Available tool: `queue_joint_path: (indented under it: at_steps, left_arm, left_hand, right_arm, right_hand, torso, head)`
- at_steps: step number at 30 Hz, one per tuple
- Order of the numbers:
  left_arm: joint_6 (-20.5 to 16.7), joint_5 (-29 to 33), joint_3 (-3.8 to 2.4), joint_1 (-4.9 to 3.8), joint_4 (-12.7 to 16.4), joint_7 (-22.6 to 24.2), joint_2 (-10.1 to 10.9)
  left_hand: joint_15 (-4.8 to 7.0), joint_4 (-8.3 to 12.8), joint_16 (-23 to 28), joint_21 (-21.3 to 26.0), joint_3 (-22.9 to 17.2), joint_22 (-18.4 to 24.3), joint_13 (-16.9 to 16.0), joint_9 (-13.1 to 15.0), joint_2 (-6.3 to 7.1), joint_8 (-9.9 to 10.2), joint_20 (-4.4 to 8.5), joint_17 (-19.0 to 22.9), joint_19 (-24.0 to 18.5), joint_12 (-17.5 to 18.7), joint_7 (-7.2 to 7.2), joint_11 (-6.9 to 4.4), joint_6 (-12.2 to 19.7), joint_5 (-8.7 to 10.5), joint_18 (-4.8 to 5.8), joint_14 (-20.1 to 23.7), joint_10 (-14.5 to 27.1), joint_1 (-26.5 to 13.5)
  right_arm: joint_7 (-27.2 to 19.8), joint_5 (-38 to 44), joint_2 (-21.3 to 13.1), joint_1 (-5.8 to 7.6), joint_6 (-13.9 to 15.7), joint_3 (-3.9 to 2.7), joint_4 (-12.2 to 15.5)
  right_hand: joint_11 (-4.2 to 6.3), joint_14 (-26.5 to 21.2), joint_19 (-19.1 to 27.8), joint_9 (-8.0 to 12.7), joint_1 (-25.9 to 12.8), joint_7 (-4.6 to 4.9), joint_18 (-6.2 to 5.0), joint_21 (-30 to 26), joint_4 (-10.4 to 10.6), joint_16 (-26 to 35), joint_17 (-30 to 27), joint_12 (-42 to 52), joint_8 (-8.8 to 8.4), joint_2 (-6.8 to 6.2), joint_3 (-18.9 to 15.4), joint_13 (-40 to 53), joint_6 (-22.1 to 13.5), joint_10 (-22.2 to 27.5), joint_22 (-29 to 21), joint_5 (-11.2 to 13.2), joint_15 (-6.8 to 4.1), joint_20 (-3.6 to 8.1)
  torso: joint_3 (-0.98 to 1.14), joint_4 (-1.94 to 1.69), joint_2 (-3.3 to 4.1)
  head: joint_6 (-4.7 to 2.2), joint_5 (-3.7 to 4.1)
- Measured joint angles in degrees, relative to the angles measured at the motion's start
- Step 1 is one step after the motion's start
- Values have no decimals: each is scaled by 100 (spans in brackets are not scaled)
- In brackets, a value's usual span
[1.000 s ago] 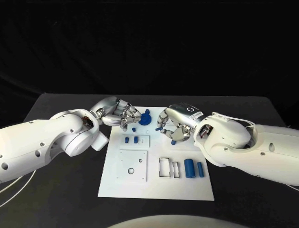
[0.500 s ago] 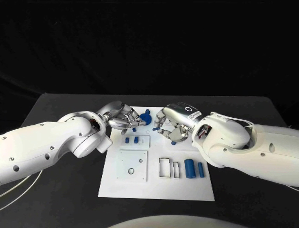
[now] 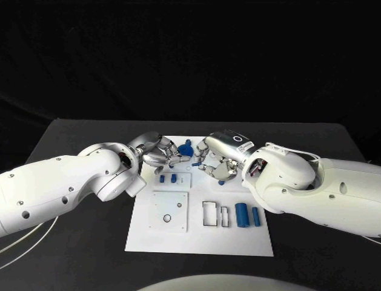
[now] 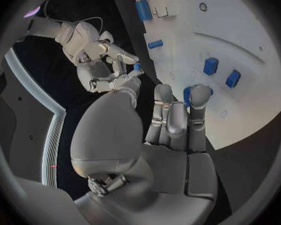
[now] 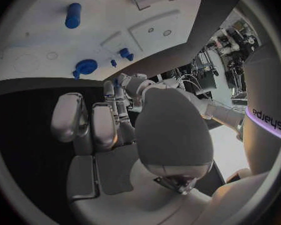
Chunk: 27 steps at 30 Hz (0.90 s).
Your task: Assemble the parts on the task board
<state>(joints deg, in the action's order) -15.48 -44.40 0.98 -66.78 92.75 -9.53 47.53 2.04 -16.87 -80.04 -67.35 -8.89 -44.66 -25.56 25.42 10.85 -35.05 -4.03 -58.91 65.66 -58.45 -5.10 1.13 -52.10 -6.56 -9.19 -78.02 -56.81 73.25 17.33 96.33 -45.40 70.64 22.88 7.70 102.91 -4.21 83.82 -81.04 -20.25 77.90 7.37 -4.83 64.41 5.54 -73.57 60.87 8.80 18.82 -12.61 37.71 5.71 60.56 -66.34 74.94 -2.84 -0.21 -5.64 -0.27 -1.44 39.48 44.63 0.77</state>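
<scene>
From the head view, both hands meet over the far end of the task board (image 3: 199, 236): the left hand (image 3: 162, 153) and right hand (image 3: 215, 159) flank a small blue part (image 3: 186, 150). In the left wrist view, the right hand (image 4: 109, 70) pinches a small blue piece (image 4: 137, 65) at its fingertips. The left hand's hold I cannot tell. Seemingly a part is being handed from the right hand to the left; next the left hand takes hold of it and the right lets go.

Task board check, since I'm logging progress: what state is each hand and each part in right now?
Left hand: fingers curled over the board's far end; whether it holds a part, unclear.
Right hand: pinches a small blue part.
Round blue part: on the board between the hands.
Two small blue blocks: seated in their plate.
Two blue cylinders: lying flat.
Task board: flat on the table.
</scene>
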Motion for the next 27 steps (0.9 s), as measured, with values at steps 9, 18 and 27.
queue_joint_path:
  at_steps: [9, 18, 27]
  left_arm:
    - [20, -6, 0, 0, 13, -81, 4]
    - [105, -6, 0, 1, 39, -108, -6]
    - [207, -10, 0, 1, 52, -117, -19]
  left_hand:
    - [0, -3, -55, -72, 409, -113, -81, 25, -173, -147, 0, -130, 0, -78, 19, 9, 61, 257, 36, -40, 32, -109]
    - [0, 3, -77, -97, 652, -151, -111, 25, -218, -200, 1, -164, -1, -113, -2, 10, 82, 288, 36, -40, 31, -108]
    - [-1, 4, -101, -119, 747, -173, -125, 30, -247, -223, 1, -221, -1, -113, 19, 9, 102, 288, 36, -40, 71, -80]
  right_arm:
    - [3, -10, 46, 8, -7, -1, -58]
    - [3, -17, 90, 10, -8, -1, -98]
    - [3, -20, 114, 10, -8, -1, -125]
  right_hand:
    - [0, 0, 0, -3, -23, 6, 0, 0, 0, 0, -1, 0, -1, -23, 0, -9, -6, 0, -1, 0, 0, 0]
    - [0, 0, 0, -6, -23, 7, 0, 0, 0, 0, -1, 0, -11, -23, 0, -8, -7, 0, -1, 0, 0, 0]
    - [0, 0, 0, -5, -23, 7, 0, 0, 0, 0, -1, -21, -11, -23, 0, -7, -7, 0, -2, 0, 0, 0]
  torso:
    - [-5, -6, 0]
    - [-6, -7, -2]
    - [-4, -4, -4]
  head:
    - [10, 16]
    - [18, 20]
    - [15, 24]
